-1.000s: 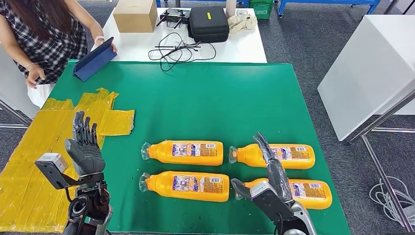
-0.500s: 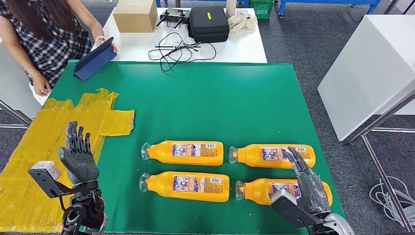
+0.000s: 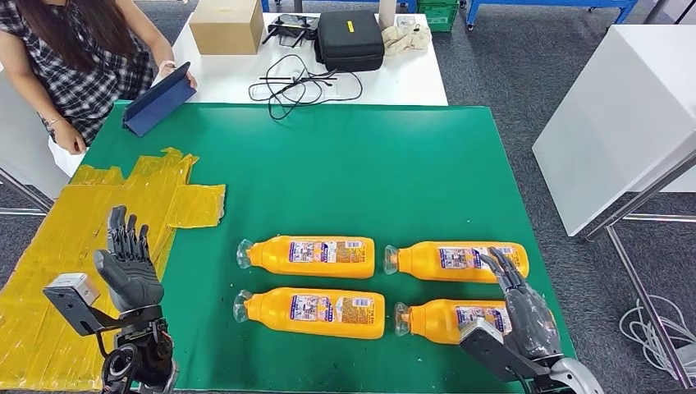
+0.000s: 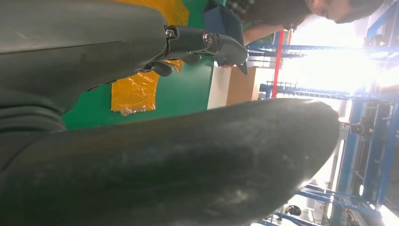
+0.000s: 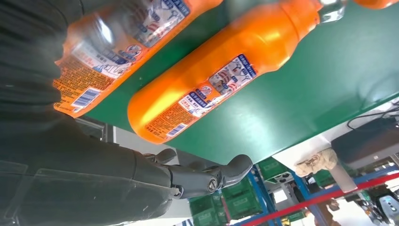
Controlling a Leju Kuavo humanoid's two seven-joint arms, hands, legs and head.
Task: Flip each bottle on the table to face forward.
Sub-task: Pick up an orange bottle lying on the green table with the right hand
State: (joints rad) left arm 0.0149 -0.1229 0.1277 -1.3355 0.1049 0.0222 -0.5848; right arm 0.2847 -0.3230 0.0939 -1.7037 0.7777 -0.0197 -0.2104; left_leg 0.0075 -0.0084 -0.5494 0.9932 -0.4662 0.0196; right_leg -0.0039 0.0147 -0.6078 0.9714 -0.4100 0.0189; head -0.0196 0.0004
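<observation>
Right hand: the right hand [image 3: 525, 310] hovers over the label end of the near right bottle [image 3: 447, 320], fingers loosely spread, gripping nothing.
Left hand: the left hand [image 3: 127, 263] is raised over the yellow sheet [image 3: 57, 246], fingers apart, empty.
Bottles: four orange bottles lie on their sides on the green mat [image 3: 345, 172], caps to the left; near left bottle [image 3: 312, 312], far left bottle [image 3: 308, 256], far right bottle [image 3: 451, 260].
Handling: probably full, smooth, round and inclined to roll; wrapping the labelled middle looks safest.
Change: half a second ago the right hand sat slightly further left; a second ago it was higher, between the right-side bottles.
Far side: a person [image 3: 74, 57] holds a tablet [image 3: 157, 100].
</observation>
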